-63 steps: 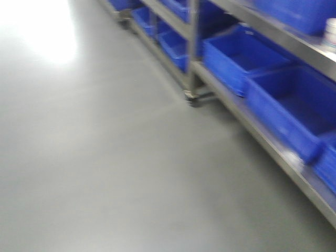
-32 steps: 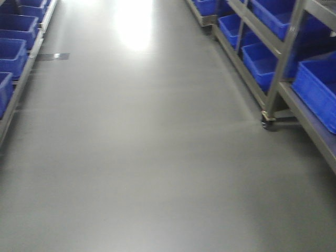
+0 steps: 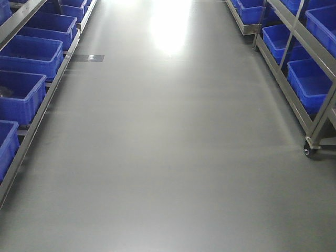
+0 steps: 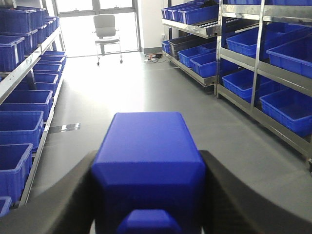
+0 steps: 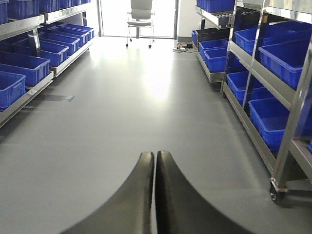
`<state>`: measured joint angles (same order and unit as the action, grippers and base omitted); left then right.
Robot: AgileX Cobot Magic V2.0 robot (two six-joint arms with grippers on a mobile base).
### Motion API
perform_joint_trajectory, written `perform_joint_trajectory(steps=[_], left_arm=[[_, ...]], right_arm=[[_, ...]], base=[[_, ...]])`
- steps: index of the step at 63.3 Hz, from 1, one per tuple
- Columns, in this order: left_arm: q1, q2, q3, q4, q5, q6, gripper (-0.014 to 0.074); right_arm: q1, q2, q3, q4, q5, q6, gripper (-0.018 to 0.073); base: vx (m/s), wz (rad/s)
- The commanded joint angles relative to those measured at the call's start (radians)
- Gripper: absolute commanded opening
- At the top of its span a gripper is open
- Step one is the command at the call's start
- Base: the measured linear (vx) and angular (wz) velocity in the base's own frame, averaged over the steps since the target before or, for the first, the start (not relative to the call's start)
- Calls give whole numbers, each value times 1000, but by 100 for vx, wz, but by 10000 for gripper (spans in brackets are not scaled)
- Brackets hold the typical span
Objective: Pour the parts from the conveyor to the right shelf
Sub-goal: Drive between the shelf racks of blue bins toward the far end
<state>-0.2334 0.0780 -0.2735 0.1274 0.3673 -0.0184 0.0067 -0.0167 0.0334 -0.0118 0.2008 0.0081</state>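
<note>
In the left wrist view, one of the parts (image 4: 146,141), a solid blue block with a smaller knob facing the camera, sits between the black fingers (image 4: 73,195) of my left gripper (image 4: 148,168), which is shut on it above the grey floor. My right gripper (image 5: 155,155) is shut with its fingertips touching and nothing between them. The right shelf (image 3: 294,100), a steel rack on castors with blue bins (image 3: 310,79), runs along the right side of the aisle and also shows as the right shelf (image 5: 253,78) in the right wrist view. The conveyor is out of view.
Another steel rack (image 3: 42,110) with blue bins (image 3: 31,52) lines the left side. A castor (image 3: 308,151) of the right rack stands on the floor. A metal floor plate (image 3: 88,58) lies near the left rack. An office chair (image 5: 140,14) stands at the aisle's far end.
The front view has swung left: the right shelf slid from close in front to the frame's right edge, and the left rack and the aisle's middle came into view.
</note>
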Motion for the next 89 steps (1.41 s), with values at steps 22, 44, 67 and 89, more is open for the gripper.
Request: perform_joint_trajectory(steps=[22,44,67,89], left_arm=[[-2,13,-25,0,-87,-9,-6],[-2,13,-25,0,-87,-9,-6],[-2,13,-25,0,-87,-9,-6],[-2,13,-25,0,-87,-9,-6]], right_arm=[[-1,-11,15,-3,-74,-8,-9],[-1,-11,15,-3,-74,-8,-9],[-1,-11,15,-3,-74,-8,-9],[-1,-11,15,-3,-74,-8,-9]], base=[[51,-10],[59,-13],[66,-1],[70,10]])
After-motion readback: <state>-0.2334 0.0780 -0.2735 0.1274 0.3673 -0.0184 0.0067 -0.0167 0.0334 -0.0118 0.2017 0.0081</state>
